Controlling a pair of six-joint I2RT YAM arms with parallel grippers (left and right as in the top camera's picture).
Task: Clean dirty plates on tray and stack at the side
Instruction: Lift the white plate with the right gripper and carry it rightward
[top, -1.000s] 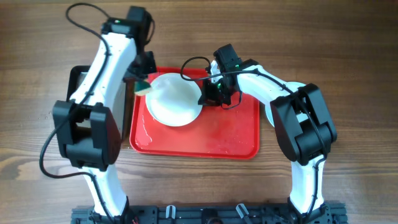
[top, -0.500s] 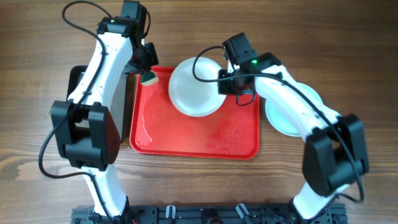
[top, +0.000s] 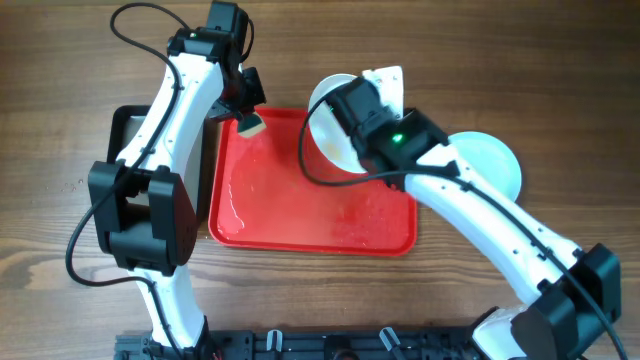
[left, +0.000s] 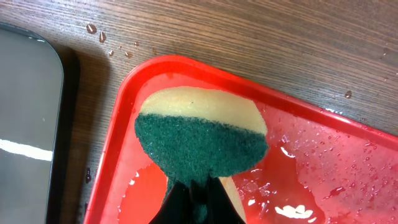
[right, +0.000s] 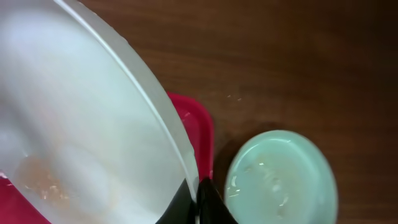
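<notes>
Red tray (top: 300, 228) sits mid-table, its long axis running left to right in the overhead view, a wet film glinting across its floor. And there's the white plate (top: 327, 122), gripped by the right gripper (right: 200, 194), jaws pinched on its rim! It's tipped steeply, not flat at all. From the right wrist camera its edge runs as a diagonal from upper left down to the fingers. The broad face is turned to the left of that view, with a faint orange smear low on it. Overhead, the plate hangs over the tray's far right corner, partly hidden under the arm. Whether its low edge touches the tray, I cannot tell.

Over to the right, a mint-blue plate (top: 495, 158) lies flat on the wooden table (top: 560, 60), hollow side up. It is near the tray's right edge and apart from the white one.

On the other side, the left gripper (left: 194, 190) is clamped on a sponge (left: 199, 140). The green scouring layer faces the wrist camera with yellow foam beyond it, and the sponge points at the tray's far left corner, just inside its rim there. Just left of the red tray lies a black tray (left: 28, 112), and water droplets (left: 93, 29) dot the wood near it.
</notes>
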